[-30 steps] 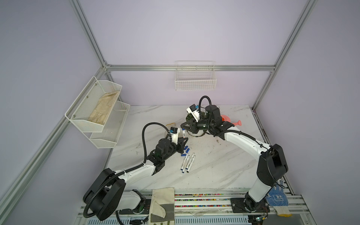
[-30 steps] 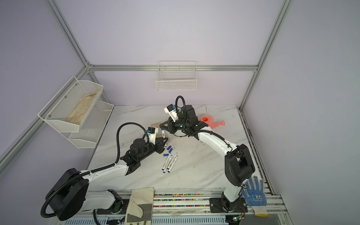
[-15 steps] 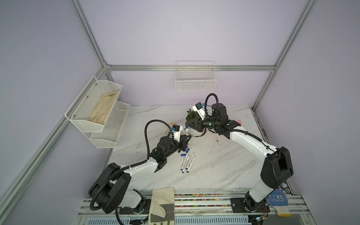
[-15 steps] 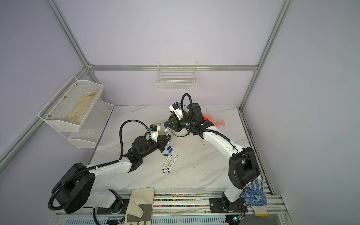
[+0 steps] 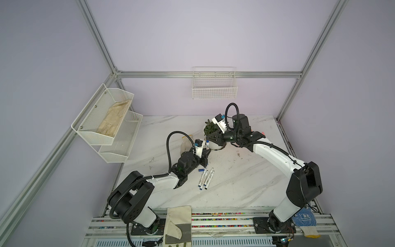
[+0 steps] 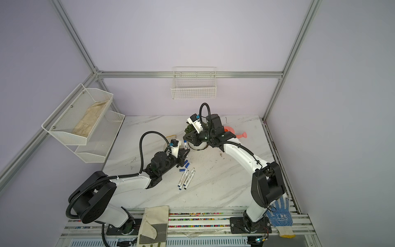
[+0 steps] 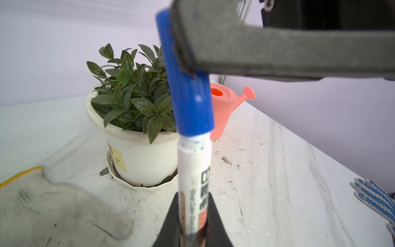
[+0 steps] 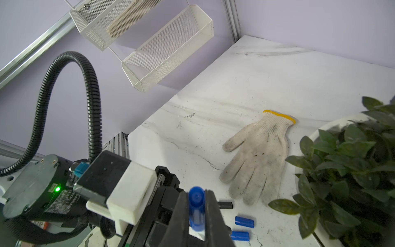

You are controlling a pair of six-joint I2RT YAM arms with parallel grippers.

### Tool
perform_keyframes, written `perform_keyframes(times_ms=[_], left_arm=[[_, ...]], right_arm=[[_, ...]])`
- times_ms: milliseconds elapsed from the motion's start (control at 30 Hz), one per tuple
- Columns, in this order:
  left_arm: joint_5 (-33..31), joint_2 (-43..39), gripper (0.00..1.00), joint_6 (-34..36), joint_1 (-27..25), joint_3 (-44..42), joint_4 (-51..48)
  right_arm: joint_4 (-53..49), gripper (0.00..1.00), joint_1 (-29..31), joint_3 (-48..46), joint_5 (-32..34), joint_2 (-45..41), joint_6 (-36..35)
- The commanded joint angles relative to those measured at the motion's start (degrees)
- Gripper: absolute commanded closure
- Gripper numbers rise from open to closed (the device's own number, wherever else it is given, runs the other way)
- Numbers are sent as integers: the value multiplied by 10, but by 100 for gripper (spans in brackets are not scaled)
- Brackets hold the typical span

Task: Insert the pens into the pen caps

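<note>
Rising before the plant, pen and cap apparently half-hide watering can.

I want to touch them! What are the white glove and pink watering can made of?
The glove looks like knitted cotton: visible ribbed stitches, soft and matte, dirt-smudged. The watering can is probably moulded plastic: smooth, evenly pink, with a slight sheen.

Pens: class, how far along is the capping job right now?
Done: no finished pen visible. In hand: left gripper holds a pen; right gripper holds a blue cap on its tip. Remaining: four bare pens and loose caps on the table.
</note>
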Motion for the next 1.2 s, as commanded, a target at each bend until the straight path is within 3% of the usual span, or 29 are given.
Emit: perform_keyframes(times_ms=[0,433,700,800,967,1167], left_arm=[[-64,-7,100,12,3,55,122],[-93,-23,100,93,-7,44,103],[-89,-20,100,101,-15,47,108],[-87,-16,100,103,-18,49,112],[-84,-11,100,108,-23,50,111],[-88,-5,100,108,-29,44,102]], right_arm=[[-66,87,4,7,-24,-20,-12],[-86,90,-9,15,-26,-40,-31],[-94,88,-8,-1,-29,-44,-35],[-93,81,-8,3,-13,-47,-34],[-80,56,-10,17,43,-58,-32],[-58,51,-12,24,84,-82,-32]])
